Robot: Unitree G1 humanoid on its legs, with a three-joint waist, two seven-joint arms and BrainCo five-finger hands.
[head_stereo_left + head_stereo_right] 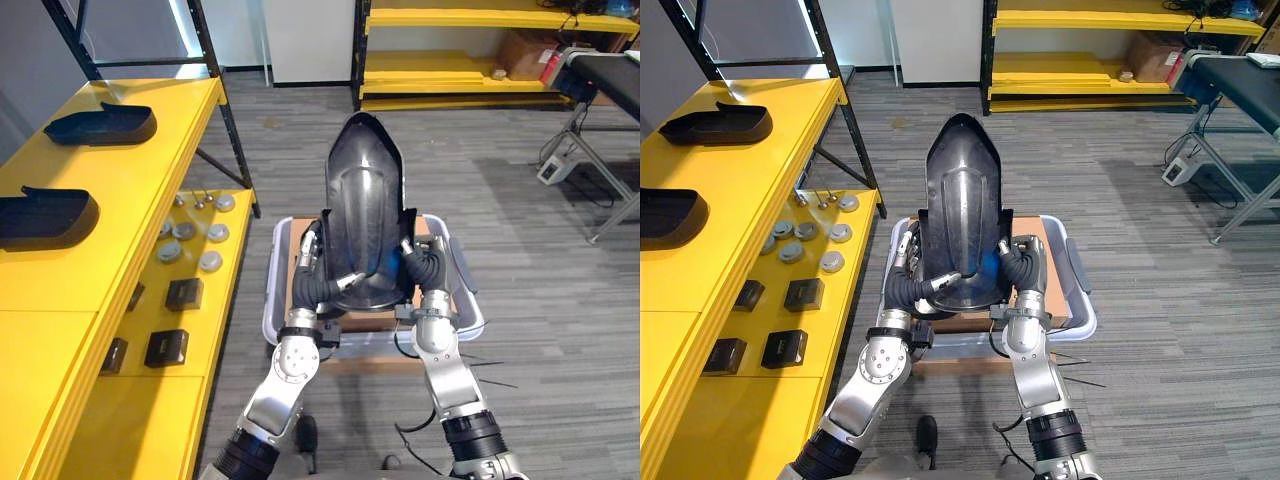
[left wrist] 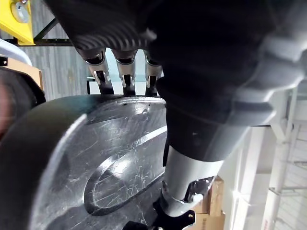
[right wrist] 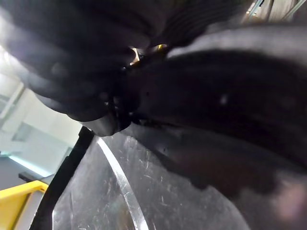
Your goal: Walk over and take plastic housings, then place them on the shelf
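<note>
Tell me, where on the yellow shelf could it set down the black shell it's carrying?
Best spot: the bare yellow top shelf just nearer the robot than the near housing. A narrower strip lies between that and the far housing. The lower tier is crowded with round discs and black boxes.

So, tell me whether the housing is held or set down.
Held: left hand and right hand clasp the housing over the bin.

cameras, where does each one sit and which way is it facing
left eye view: head, looking down at the plastic housing over a bin; both arms, left hand, right hand show.
right eye view: head, slightly aside; shares the same scene.
left wrist view: left wrist, along its fingers hooked over the housing's edge.
right wrist view: right wrist, close against the housing; dark cover shows.
</note>
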